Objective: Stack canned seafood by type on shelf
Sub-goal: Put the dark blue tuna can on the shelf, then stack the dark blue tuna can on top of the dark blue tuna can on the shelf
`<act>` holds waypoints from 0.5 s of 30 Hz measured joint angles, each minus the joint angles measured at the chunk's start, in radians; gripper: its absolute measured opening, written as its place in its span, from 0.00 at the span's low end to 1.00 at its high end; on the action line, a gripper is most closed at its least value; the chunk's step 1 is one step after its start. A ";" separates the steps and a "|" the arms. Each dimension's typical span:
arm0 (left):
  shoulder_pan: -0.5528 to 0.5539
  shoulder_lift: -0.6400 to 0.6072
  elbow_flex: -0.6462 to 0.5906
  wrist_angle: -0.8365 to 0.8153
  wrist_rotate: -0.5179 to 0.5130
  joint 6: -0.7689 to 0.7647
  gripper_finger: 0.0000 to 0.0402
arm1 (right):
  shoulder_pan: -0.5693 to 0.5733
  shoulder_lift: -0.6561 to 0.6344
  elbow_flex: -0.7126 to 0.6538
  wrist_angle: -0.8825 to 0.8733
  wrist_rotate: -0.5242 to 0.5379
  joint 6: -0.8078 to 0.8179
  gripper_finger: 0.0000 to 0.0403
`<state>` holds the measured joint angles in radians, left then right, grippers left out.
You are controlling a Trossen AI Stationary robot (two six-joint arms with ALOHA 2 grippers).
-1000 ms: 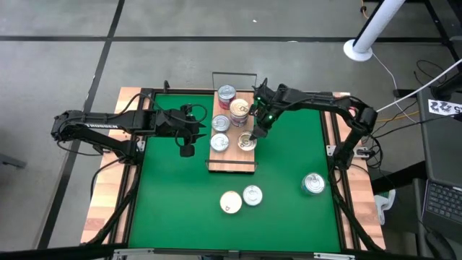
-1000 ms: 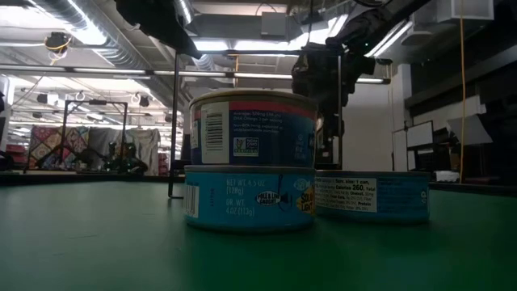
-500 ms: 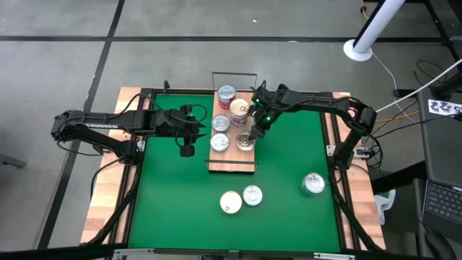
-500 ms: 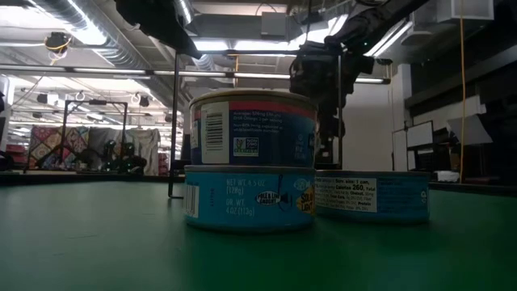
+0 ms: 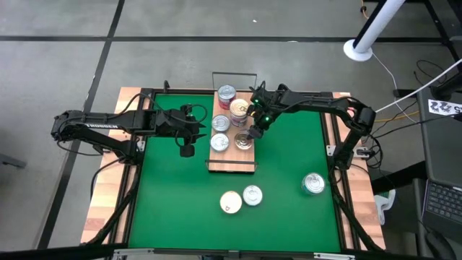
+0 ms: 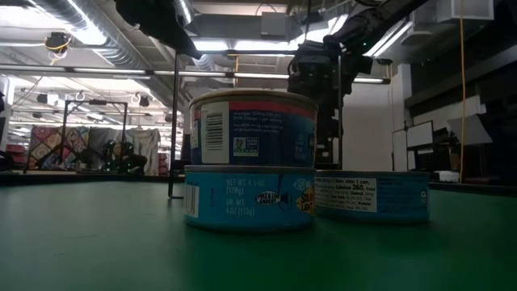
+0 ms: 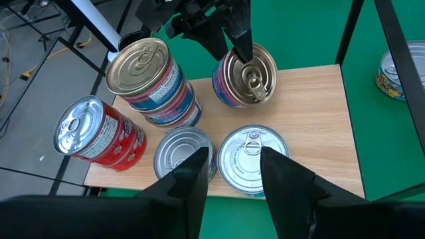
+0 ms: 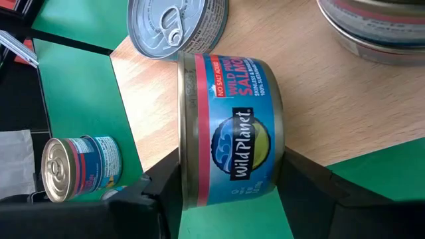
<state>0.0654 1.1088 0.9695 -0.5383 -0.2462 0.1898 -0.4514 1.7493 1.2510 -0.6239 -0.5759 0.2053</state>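
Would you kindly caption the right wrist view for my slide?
Right gripper straddling a Wild Planet salmon tin on the shelf, other tins nearby.

Overhead looks straight down; low sits level; both wrists closely share the shelf (image 7: 312,99)

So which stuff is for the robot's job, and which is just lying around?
For the job:
- shelf
- tins on the shelf
- salmon tin, held by the right gripper
- loose tins on the mat

Just lying about:
- white pole
- laptop
- cables beside the table
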 joint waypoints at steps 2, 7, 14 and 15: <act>0.000 0.000 0.000 0.000 0.000 0.000 0.33 | 0.000 0.000 0.000 0.000 0.010 0.000 0.48; 0.000 0.000 0.000 0.000 0.000 0.000 0.33 | 0.000 0.001 0.000 -0.003 0.027 0.000 0.55; 0.000 0.000 0.000 0.000 0.000 0.000 0.33 | -0.001 0.002 -0.001 -0.006 0.129 0.000 0.68; 0.000 0.000 0.000 0.000 0.000 0.000 0.33 | -0.001 0.002 -0.001 -0.006 0.140 0.000 0.69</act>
<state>0.0652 1.1088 0.9695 -0.5382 -0.2462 0.1898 -0.4519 1.7515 1.2499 -0.6298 -0.4363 0.2049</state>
